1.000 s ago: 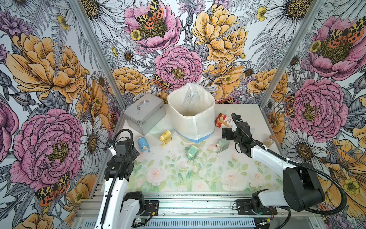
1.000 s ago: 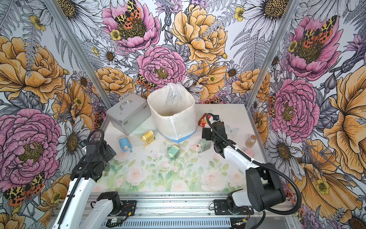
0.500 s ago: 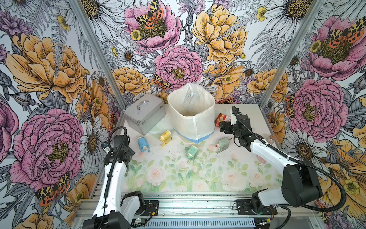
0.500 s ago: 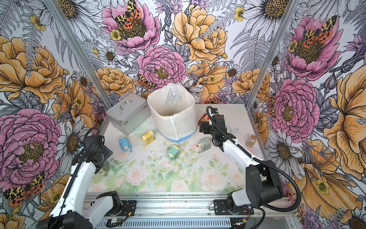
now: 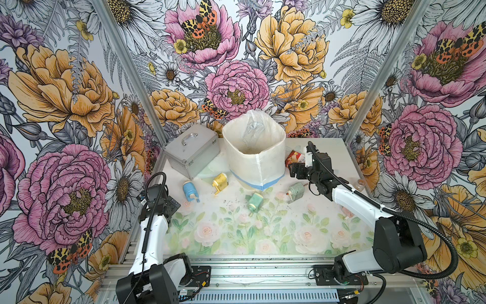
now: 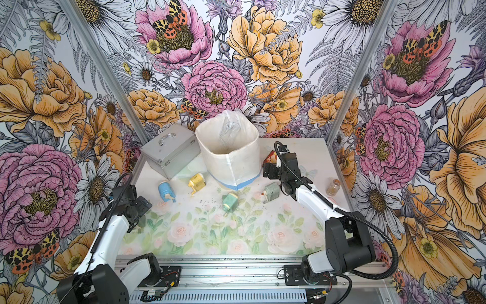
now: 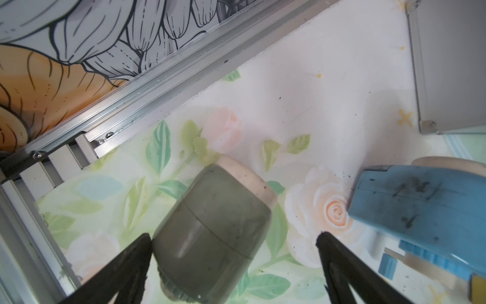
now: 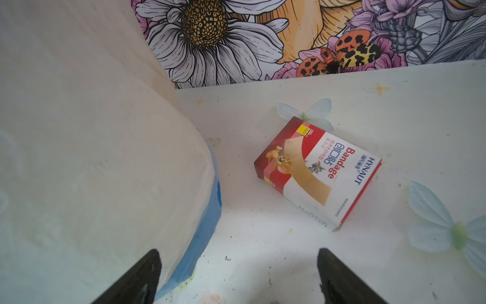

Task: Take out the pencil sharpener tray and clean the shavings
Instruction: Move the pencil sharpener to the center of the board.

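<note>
The left pincer is open wide. It hangs low over the counter, near the left edge. A gray sharpener lies on its side between the two black fingers. One finger is right next to it, but I cannot tell if it touches. Nothing is held. A blue sharpener lies close by, with small dark specks on it.

The right pincer is open wide too, and it holds nothing. It hangs just beside the white bin. The bin has a blue band at the bottom. A red and white bandage box lies flat on the counter just past it.

The shavings are tiny dark bits. Most are spread on the counter in front of the bin, between the yellow sharpener and the green sharpener. More bits lie on the counter by the right pincer, and a few lie near the blue sharpener.

In both top views a silver box with a handle stands at the back left, next to the bin.
</note>
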Available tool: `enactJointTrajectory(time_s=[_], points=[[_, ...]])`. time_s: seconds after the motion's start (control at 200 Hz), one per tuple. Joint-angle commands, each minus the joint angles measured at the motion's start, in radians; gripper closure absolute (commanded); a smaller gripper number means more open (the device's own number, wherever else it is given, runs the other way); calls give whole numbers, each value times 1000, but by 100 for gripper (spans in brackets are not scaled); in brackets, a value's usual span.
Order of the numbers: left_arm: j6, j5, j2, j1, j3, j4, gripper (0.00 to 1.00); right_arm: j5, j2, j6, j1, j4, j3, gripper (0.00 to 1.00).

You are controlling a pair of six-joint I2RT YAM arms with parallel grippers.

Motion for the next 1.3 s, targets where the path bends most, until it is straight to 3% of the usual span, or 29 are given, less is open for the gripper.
enactJointTrajectory(time_s=[0.0,0.53,0.746,1.011,1.296], points=[[17,42,-6,10,-13,60,1,-26,-3,21,6,3,27,6],[-70,118,28,-10,-28,29,1,-24,-14,22,6,3,18,6],[-108,74,23,-20,-19,-12,2,-23,-18,24,6,3,18,6],[-138,6,20,-3,-18,-39,9,-22,-32,24,5,2,11,6],[-138,10,18,2,-30,-43,26,-25,-34,25,6,2,8,6]])
